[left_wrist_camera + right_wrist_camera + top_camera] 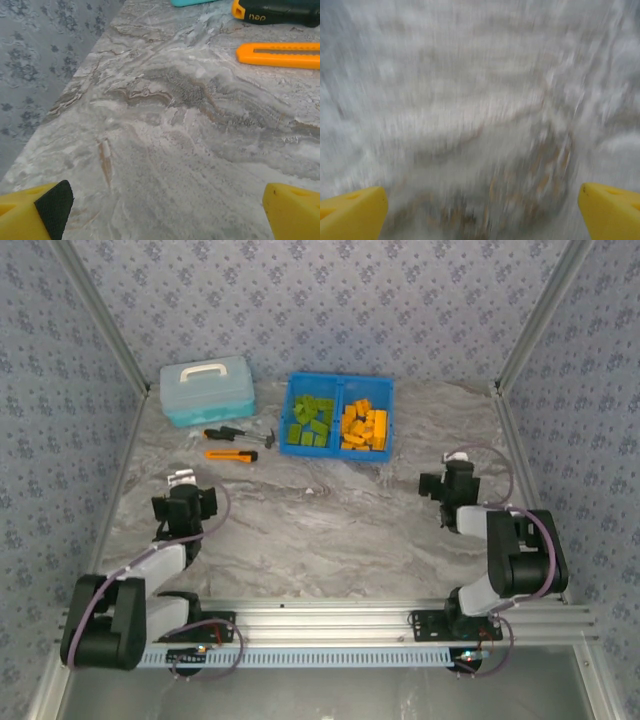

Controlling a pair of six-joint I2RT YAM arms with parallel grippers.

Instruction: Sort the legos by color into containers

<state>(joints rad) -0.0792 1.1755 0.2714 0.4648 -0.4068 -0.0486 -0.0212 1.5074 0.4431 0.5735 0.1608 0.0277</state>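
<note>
Olive green plastic bricks (pixel 309 421) in left compartment of bright blue rectangular plastic bin (pixel 336 453); orange plastic bricks (pixel 365 427) in right; left gripper (pixel 167 200) wide, empty; right gripper (pixel 481 200) wide, empty.

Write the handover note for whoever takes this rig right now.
Left gripper open, empty, over the table near the utility knife. Right gripper open, empty, over the table.
Green bricks lie in the blue bin's left compartment, orange bricks in its right.
Done: every brick I can see is sorted. Left: probably only a check of the bin.
</note>
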